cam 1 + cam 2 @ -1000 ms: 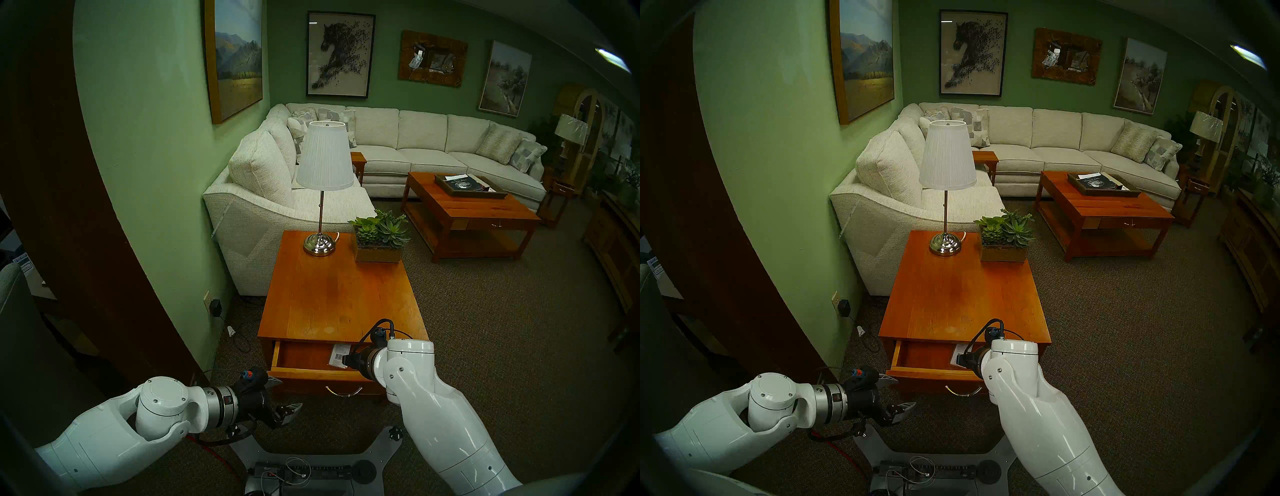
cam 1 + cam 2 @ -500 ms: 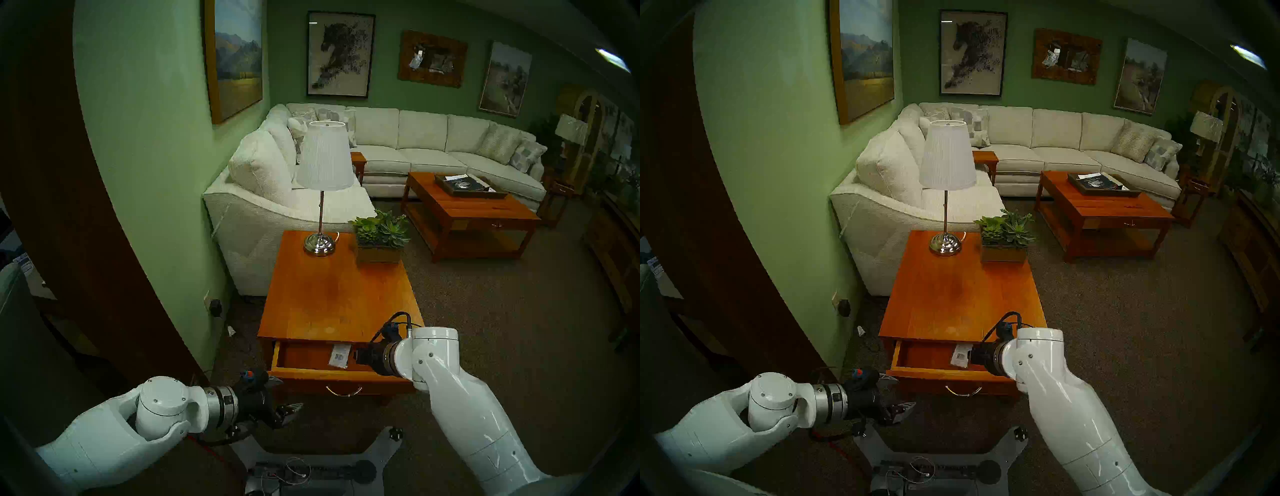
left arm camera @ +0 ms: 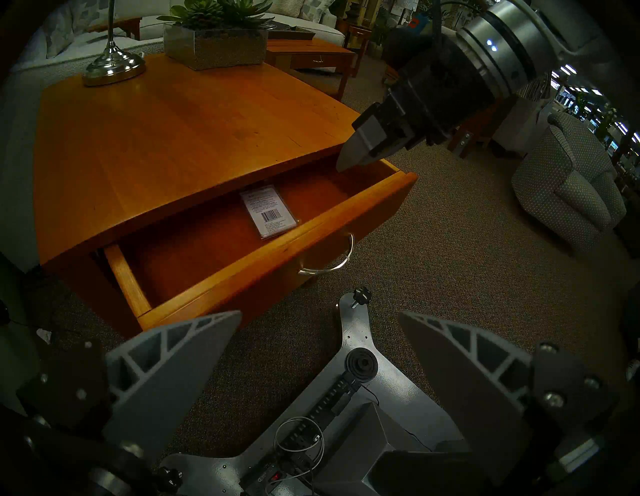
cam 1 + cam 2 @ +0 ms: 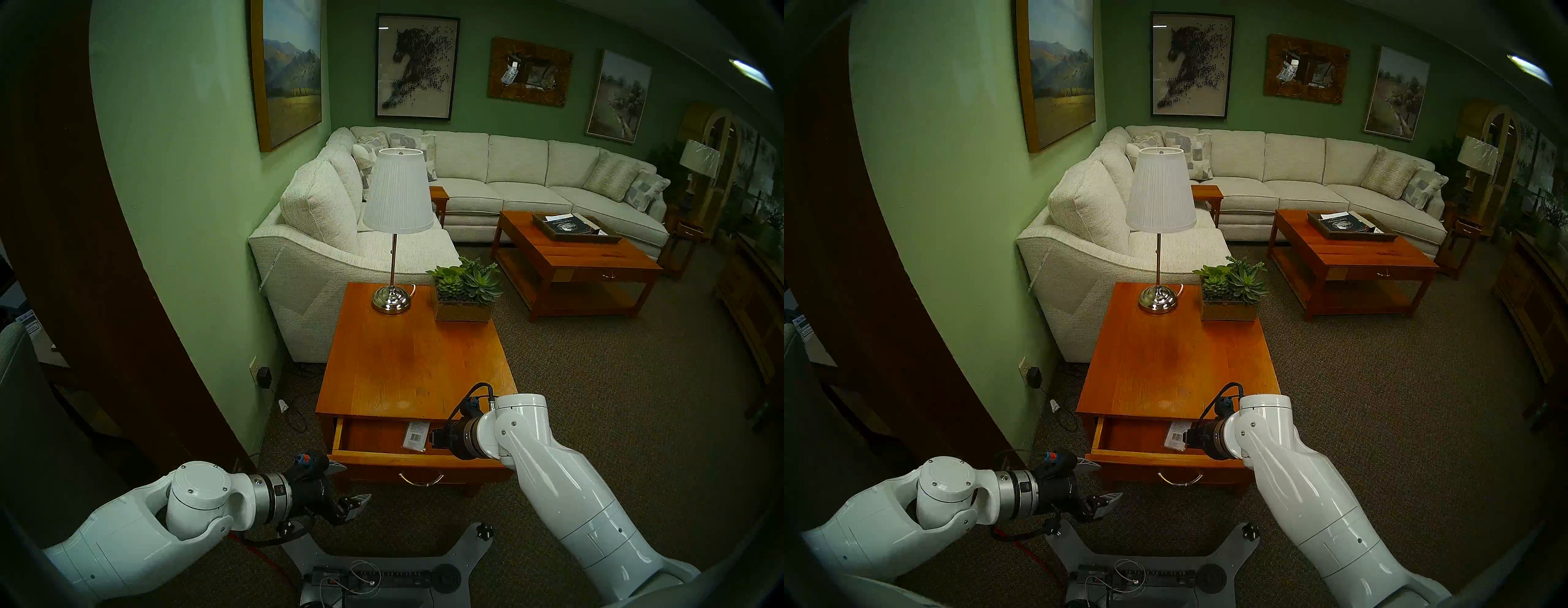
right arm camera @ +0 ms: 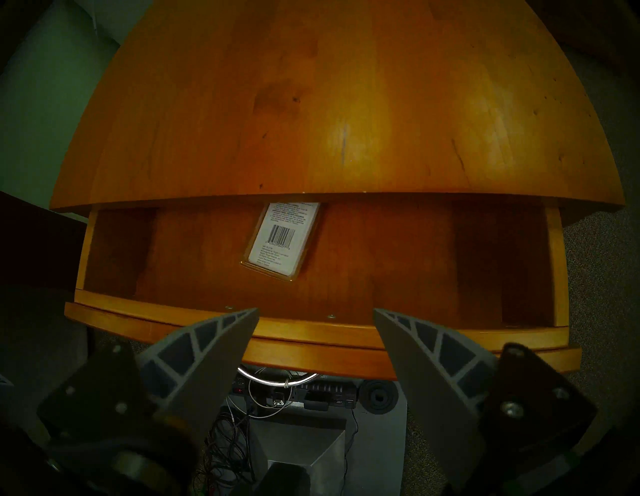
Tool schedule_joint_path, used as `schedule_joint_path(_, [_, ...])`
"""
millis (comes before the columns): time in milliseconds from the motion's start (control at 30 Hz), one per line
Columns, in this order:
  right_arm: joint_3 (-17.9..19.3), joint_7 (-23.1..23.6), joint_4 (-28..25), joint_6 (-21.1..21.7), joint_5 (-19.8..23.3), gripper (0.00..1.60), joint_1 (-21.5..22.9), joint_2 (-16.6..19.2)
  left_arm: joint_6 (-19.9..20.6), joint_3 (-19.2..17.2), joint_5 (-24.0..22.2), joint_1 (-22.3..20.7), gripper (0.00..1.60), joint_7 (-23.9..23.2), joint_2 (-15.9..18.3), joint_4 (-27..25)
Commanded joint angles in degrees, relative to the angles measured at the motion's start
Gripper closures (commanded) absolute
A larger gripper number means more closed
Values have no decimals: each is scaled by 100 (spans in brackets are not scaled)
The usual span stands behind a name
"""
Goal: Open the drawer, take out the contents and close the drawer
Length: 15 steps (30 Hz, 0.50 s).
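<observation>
The lamp table's drawer (image 4: 369,439) stands pulled out, its silver bail handle (image 4: 421,479) hanging on the front. Flat on the drawer floor, just left of centre, lies the contents: a clear packet (image 4: 416,435) with a white barcode label, its far end under the tabletop's edge (image 5: 282,239). My right gripper (image 5: 316,311) hovers open over the drawer's front rail, just right of the packet (image 3: 270,211) and apart from it, holding nothing. My left gripper (image 4: 352,484) hangs open and empty, low beside the drawer's left front corner.
On the far end of the tabletop (image 4: 407,365) stand a lamp (image 4: 396,229) and a succulent planter (image 4: 464,297). A white sofa (image 4: 322,254) and the green wall are to the left. My base (image 4: 382,569) with cables sits on the carpet below the drawer.
My right gripper has drawn back to the right, off the packet's near corner, and its jaws stand wider. The packet lies where it was. The left arm has not moved.
</observation>
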Motion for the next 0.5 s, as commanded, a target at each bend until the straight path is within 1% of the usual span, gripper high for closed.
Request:
schedule_joint_path(0, [-88,179,298,-9,-50,39,553,-2,-29,-44,-4,-50,0,-4,5,-146])
schedule_joint_path(100, [-184,372,603,-9,-85,38,639,57,-28,-45,-4,-48,0,-3,6,-148])
schedule_joint_path(133, [-184,372,603,-9,-85,38,639,57,-28,-45,-4,-48,0,-3,6,-148])
schedule_joint_path(233, [-244,690,849,-245,-157,36,670,177,-28,-45,-4,-49,0,-3,6,-147])
schedule_joint_path(267, [-259,793,916,-305,-174,31,678,210,-29,-45,-4,-49,0,-3,6,-147])
schedule_joint_path(333, [-308,966,1078,-410,-229,29,708,268,-29,-44,-4,-49,0,-3,5,-146])
schedule_joint_path(400, [-322,1111,1178,-470,-222,32,706,295,-28,-45,-4,-49,0,-3,6,-147])
schedule_joint_path(467, [-337,1165,1182,-428,-200,35,660,316,-28,-46,-4,-47,0,-1,7,-150])
